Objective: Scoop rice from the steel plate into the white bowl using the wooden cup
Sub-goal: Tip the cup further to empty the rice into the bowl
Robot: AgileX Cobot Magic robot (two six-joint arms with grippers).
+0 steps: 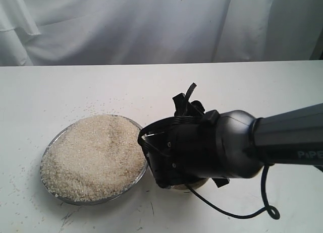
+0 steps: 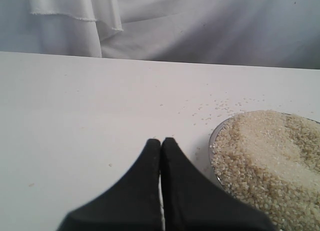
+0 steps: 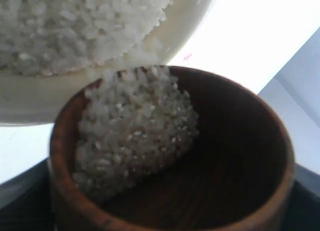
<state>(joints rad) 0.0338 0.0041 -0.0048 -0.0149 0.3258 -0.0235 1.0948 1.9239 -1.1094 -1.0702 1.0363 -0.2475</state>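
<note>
Left wrist view: left gripper (image 2: 161, 141) hovers over the table (image 2: 75, 116) near the plate (image 2: 211, 141), clear of it, fingers pressed together, nothing in them. Idle, and fine there. Plate is heaped with rice (image 2: 270, 161), with some spilled on the table just beside it. Exterior view: right gripper (image 1: 164, 165) sits just right of the plate, over the bowl (image 3: 50, 98), which it hides almost entirely. Right wrist view: jaws stand wide around the cup (image 3: 240, 156). Only dark edges of them show, so the grip is my read from the cup hanging tipped in front of the camera. Cup mouth faces the bowl, lip at the bowl's rim, with a clump of rice lying on the cup's low side. Bowl has rice in it. Step in hand, as I judge it: the pour. Do it well by holding the lip inside the rim line and rolling the wrist slowly so grains slide, not jump. Tilt further to clear the clump, no shaking. Level the cup before heading back to the plate. Plenty left on the plate.
</note>
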